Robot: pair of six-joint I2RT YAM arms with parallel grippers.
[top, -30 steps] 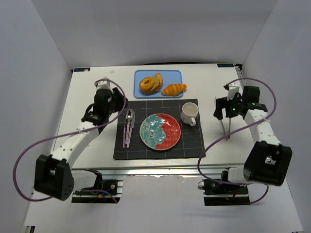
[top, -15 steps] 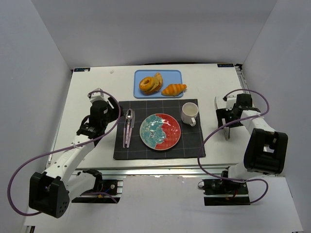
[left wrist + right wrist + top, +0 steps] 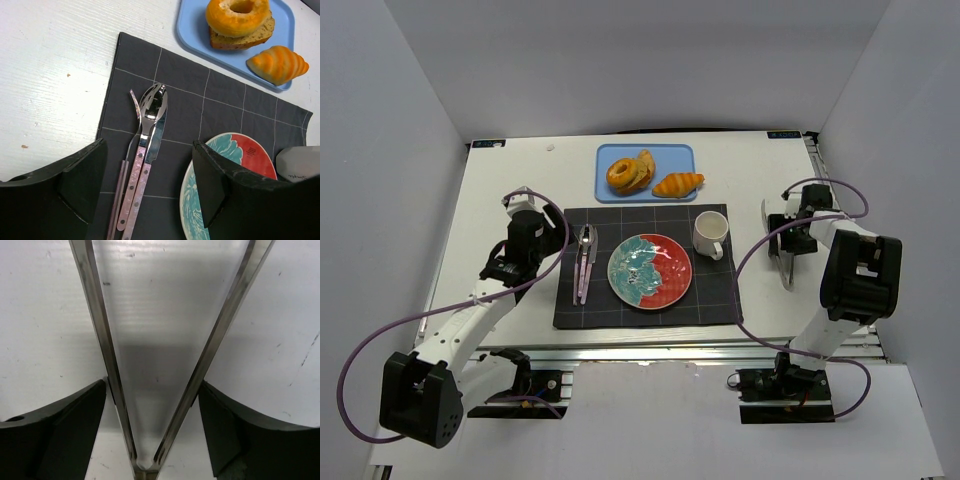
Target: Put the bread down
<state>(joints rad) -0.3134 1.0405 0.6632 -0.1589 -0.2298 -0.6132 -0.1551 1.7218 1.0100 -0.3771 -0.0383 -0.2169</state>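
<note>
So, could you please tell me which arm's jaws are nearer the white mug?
Right. The jaws of the right arm, holding tongs, sit just right of the white mug; those of the left arm are beyond the plate and cutlery, past the placemat's left edge.

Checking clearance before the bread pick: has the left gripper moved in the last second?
Yes. The left gripper has pulled back toward the table's near edge, away from the placemat's far-left corner.
</note>
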